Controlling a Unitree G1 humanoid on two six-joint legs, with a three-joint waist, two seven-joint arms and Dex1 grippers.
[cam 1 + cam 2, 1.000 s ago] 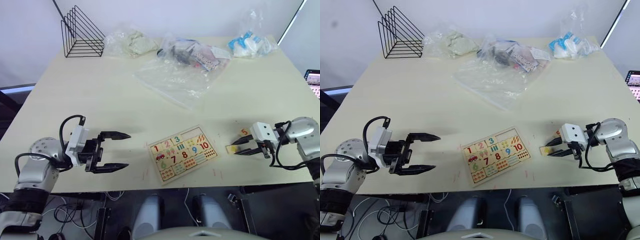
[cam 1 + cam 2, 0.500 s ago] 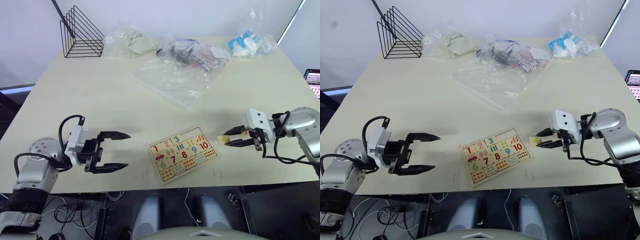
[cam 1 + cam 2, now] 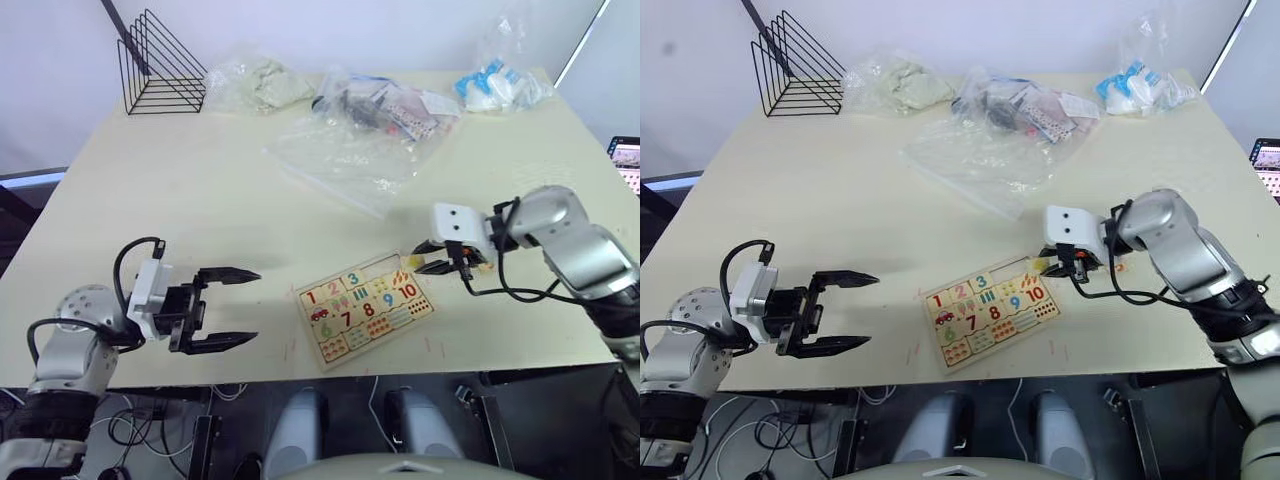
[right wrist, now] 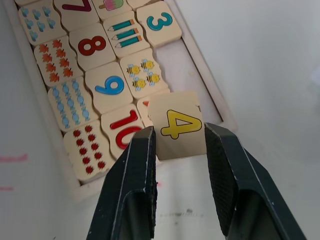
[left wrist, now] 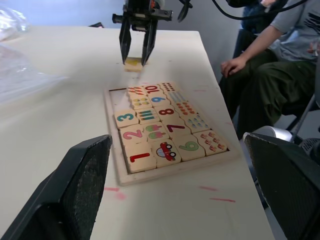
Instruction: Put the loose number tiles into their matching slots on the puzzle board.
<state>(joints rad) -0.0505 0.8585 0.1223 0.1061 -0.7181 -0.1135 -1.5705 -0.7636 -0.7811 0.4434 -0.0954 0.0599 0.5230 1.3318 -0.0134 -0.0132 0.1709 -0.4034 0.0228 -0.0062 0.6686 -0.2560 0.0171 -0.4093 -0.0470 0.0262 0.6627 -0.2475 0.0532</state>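
While my right gripper [image 4: 179, 137] pinches the yellow "4" tile [image 4: 176, 125] between its two fingers, it hangs over the right end of the puzzle board [image 3: 366, 308], just right of centre in the head view. My right forearm reaches in from the right edge, wrist turned toward the board. My left gripper [image 3: 231, 307] is spread wide and empty at lower left, well apart from the board. Board's long axis tilts up toward the right; a bare slot [image 4: 176, 64] sits beside the "3".
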